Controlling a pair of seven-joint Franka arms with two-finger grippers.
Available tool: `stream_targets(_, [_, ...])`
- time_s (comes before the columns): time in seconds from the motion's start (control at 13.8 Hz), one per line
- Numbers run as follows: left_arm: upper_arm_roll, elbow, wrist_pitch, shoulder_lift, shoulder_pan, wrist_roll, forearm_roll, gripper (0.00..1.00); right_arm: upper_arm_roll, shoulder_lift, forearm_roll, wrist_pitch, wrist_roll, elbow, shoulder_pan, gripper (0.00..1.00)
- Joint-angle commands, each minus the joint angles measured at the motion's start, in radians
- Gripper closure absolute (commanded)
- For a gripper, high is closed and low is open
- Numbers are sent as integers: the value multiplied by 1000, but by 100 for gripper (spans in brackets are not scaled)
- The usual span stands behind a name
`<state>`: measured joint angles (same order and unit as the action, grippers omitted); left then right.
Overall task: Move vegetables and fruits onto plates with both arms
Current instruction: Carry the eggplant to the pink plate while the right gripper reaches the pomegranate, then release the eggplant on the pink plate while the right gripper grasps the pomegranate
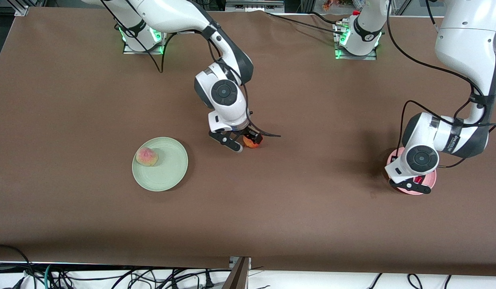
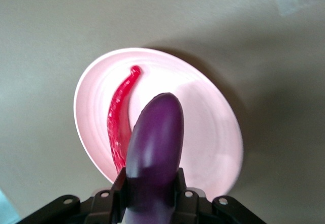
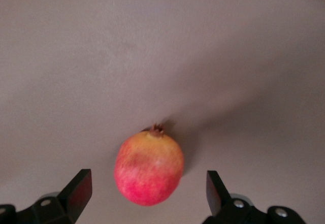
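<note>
Left gripper (image 2: 151, 196): clamped on eggplant (image 2: 155, 148), over pink plate (image 2: 213, 132) with chili (image 2: 119, 120).
Right gripper (image 3: 147, 191): spread wide around red fruit (image 3: 149, 169).
Peach (image 1: 147, 156): on green plate (image 1: 171, 168).

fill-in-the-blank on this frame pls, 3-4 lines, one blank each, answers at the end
1. The peach sits on the ____ plate.
2. The left gripper holds the ____ over the pink plate.
3. Lying on the pink plate is a red ____.
4. The right gripper is open around a round red fruit that rests on the ____.

Missing words: green; eggplant; chili pepper; table
</note>
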<state>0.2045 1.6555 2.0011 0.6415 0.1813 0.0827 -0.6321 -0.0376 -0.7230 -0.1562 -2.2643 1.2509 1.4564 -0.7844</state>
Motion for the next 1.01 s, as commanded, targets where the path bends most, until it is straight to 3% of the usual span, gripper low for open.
stream_targets(0.0, [9, -36, 85, 46, 58, -96, -15, 89, -2, -36, -16, -11, 85, -30, -13, 1])
stream_targets(0.29, [9, -34, 119, 63, 90, -124, -12, 88, -2, -79, -6, -69, 117, -28, -48, 1])
stream_targets(0.58, [16, -34, 107, 60, 76, -104, -11, 47, -8, -88, -8, -96, 116, -30, -45, 1])
stream_targets(0.65, [16, -34, 108, 59, 78, -106, -11, 11, -10, -93, -6, -104, 114, -28, -45, 1])
stream_targets(0.72, [16, -36, 108, 58, 81, -109, -9, 0, -10, -101, -2, -106, 114, -28, -45, 1])
stream_targets(0.94, [25, -36, 101, 43, 83, -107, 6, 0, -13, -116, -2, -122, 111, -30, -41, 1])
